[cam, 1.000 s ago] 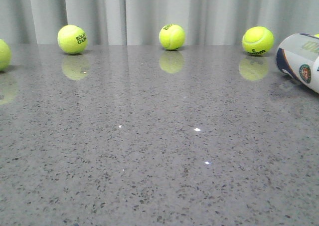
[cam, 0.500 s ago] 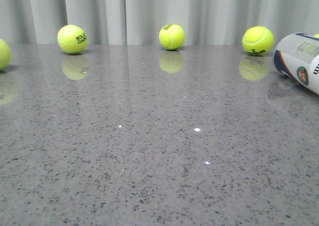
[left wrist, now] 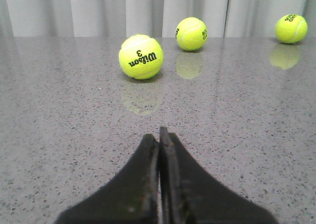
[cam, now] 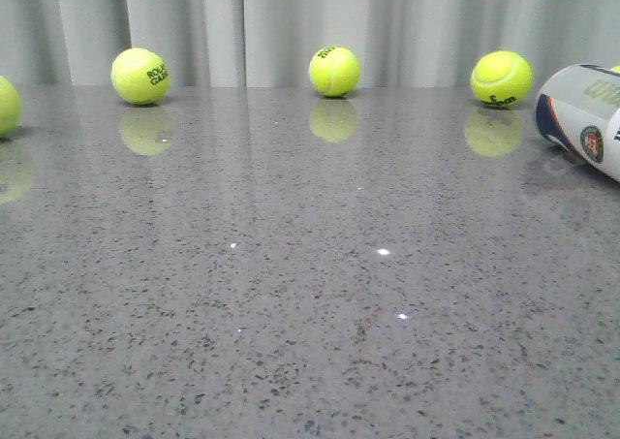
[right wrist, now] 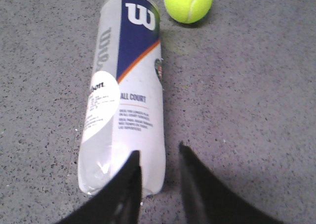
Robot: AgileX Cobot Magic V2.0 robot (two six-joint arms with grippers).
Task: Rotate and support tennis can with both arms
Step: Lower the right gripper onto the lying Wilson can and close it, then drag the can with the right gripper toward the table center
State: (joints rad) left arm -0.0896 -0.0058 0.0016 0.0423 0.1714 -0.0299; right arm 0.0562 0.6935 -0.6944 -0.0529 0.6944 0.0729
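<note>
The tennis can point(cam: 584, 112) lies on its side at the far right edge of the front view, partly cut off. In the right wrist view the tennis can point(right wrist: 126, 95) lies lengthwise on the grey table, its navy Wilson end far from the fingers. My right gripper point(right wrist: 159, 150) is open by a narrow gap over the can's near end; one finger point(right wrist: 129, 184) overlaps the can, the other stands beside it over bare table. My left gripper point(left wrist: 159, 133) is shut and empty, low over the table. Neither arm shows in the front view.
Several yellow-green tennis balls stand along the back by the curtain, at the left point(cam: 140, 76), the middle point(cam: 334, 71) and the right point(cam: 501, 78). One ball point(left wrist: 141, 56) lies ahead of the left gripper. Another ball point(right wrist: 188, 3) lies beside the can's far end.
In the front view the can rocked slightly: its round logo shifted a little left, then back. Nothing else has moved.
</note>
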